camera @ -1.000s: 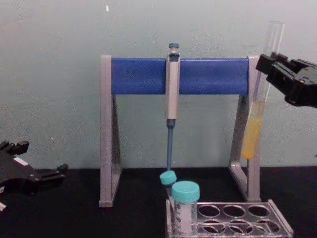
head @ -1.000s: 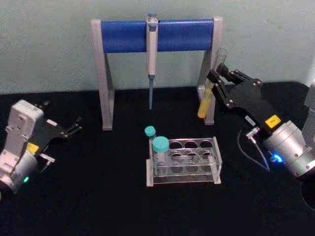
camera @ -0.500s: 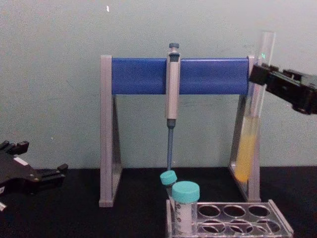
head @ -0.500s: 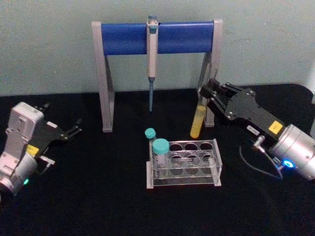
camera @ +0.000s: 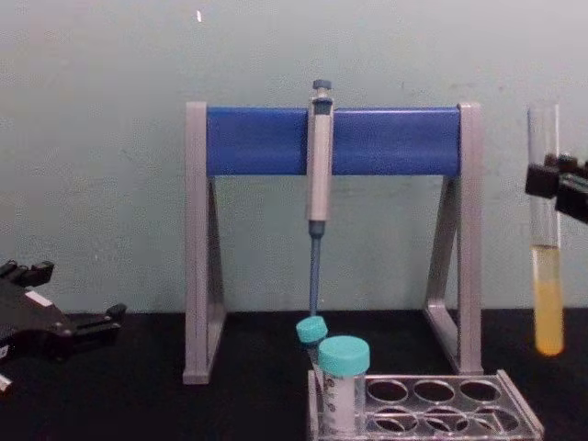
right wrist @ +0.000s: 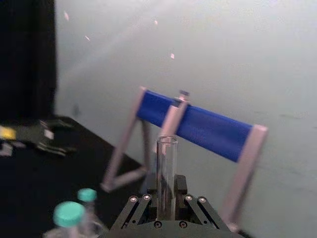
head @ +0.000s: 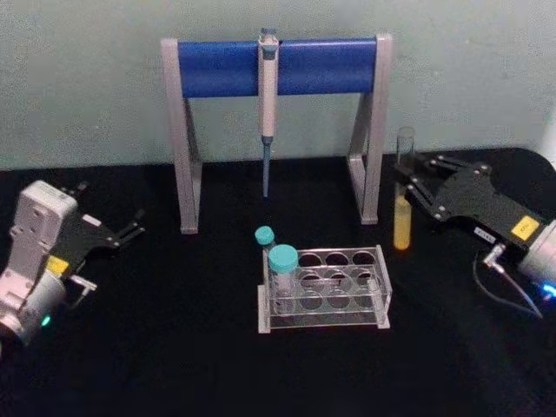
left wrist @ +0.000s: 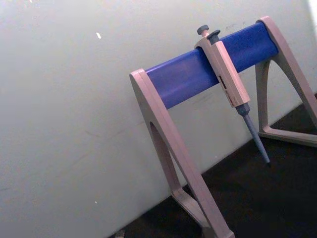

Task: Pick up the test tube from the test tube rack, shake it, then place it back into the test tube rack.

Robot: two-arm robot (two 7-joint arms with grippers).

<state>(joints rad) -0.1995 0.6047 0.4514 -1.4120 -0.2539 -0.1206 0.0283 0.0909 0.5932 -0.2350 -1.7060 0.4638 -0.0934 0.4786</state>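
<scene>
Nearest the robot, the test tube rack (head: 323,287) sits on the black counter (head: 174,347), with two teal-capped tubes (head: 282,259) at its left end and the other holes free to take the tube back. Just right of the rack and slightly beyond it, the right claw (head: 413,184) is clamped on the test tube (head: 402,217) above its yellow liquid. It holds the tube upright and clear of the counter, apparently so nothing spills from the open mouth. The left claw (head: 106,207) rests at far left, fingers spread, empty. The pipette stand (head: 274,65) rises behind.

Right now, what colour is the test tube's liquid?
Yellow; chest view shows the test tube best.
</scene>
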